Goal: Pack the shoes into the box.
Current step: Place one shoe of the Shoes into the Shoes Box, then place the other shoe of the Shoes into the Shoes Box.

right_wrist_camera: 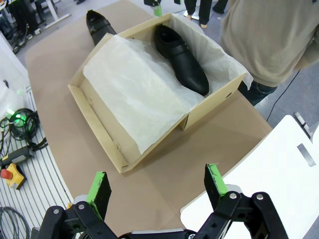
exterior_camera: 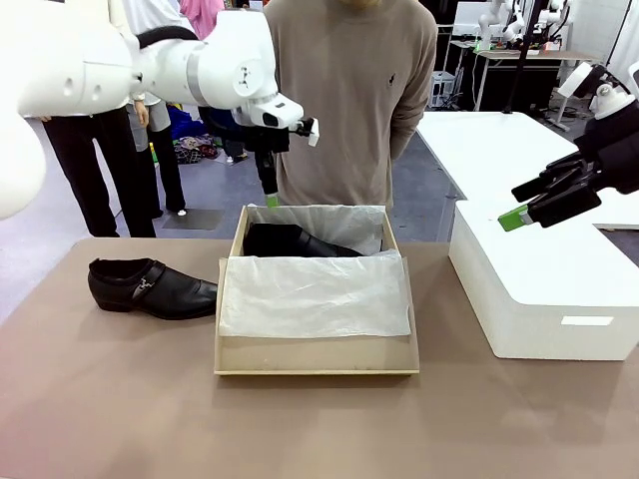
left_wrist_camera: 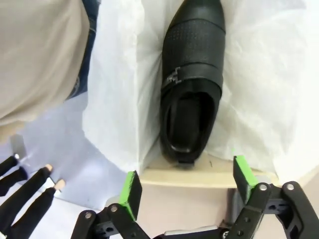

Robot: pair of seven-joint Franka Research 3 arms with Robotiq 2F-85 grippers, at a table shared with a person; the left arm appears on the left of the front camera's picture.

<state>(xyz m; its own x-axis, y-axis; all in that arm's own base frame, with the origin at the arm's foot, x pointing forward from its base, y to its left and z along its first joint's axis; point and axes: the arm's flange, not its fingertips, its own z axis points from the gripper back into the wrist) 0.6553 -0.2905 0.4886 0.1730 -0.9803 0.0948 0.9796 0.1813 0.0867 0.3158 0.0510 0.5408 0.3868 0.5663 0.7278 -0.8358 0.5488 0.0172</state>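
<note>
The brown cardboard box (exterior_camera: pixel 316 370) stands open mid-table, lined with white tissue. One black shoe (exterior_camera: pixel 295 242) lies along its far side, seen from above as shoe (left_wrist_camera: pixel 192 84) and shoe (right_wrist_camera: pixel 182 57). The other shoe (exterior_camera: pixel 150 286) sits on the table left of the box, also visible as shoe (right_wrist_camera: pixel 99 25). My left gripper (exterior_camera: pixel 270 192) hangs over the box's far left corner, open with nothing between its fingers; its gripper (left_wrist_camera: pixel 187 186) is just above the shoe's heel end. My right gripper (exterior_camera: pixel 524 210) hovers open over the white block, well right of the box (right_wrist_camera: pixel 124 149).
A large white block (exterior_camera: pixel 544 299) fills the right side of the table. A person in a beige sweater (exterior_camera: pixel 344 100) stands right behind the box at the far edge. Bare brown tabletop (exterior_camera: pixel 300 429) lies in front of the box.
</note>
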